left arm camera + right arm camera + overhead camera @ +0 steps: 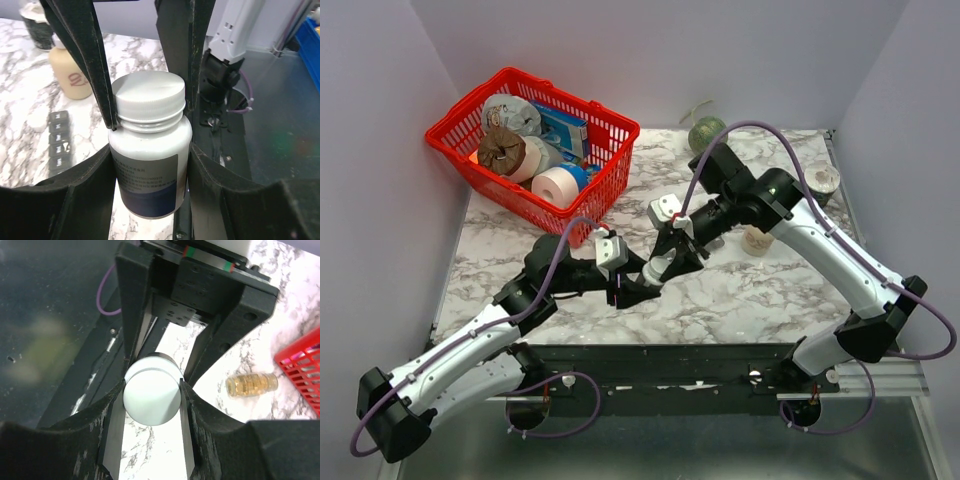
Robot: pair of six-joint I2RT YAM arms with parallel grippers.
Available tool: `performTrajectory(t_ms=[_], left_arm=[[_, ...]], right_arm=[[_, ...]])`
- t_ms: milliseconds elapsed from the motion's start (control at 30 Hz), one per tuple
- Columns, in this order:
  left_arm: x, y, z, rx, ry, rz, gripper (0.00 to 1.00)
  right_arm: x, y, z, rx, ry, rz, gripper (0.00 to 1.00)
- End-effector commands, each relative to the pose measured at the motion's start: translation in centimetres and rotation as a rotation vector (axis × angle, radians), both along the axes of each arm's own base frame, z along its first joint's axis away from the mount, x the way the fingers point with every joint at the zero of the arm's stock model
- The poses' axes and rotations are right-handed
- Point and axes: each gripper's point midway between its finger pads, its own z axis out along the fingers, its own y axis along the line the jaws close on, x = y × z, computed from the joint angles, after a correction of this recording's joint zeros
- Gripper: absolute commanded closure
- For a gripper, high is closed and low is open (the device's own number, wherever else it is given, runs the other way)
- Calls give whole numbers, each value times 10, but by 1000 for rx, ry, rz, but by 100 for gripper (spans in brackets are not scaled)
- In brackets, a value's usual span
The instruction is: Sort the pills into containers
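Observation:
My left gripper is shut on the body of a small white-capped bottle with a dark label, holding it upright above the table. From above, my right gripper is shut on that bottle's white cap, one finger against each side. The two grippers meet mid-table. The pills, tan-yellow pieces in a clear vial, lie on the marble next to the red basket. The containers, a dark-grey strip of small lidded compartments, lie on the table beyond the bottle.
A red wire basket full of rolls and packets stands at the back left. A beige nozzle bottle and a dark cup stand at the right, a green round object at the back. The table's near edge has a black rail.

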Motion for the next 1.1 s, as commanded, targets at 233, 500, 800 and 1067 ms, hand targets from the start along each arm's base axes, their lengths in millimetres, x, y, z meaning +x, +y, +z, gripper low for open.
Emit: performTrajectory(t_ms=[233,500,800,1067], left_arm=[[65,32,66,-228,-156,438,100],[86,40,50,-165,-121,557,100],[67,29,18,-85,-69,433,100],[36,24,3,-40,-40,277,100]], right_arm=[[43,14,-47,-194,224,-447,65],[65,13,-73,-273,256,-621,60],[46,23,-19,-125,307,-426,16],[51,-12,41,30,160,-380,0]])
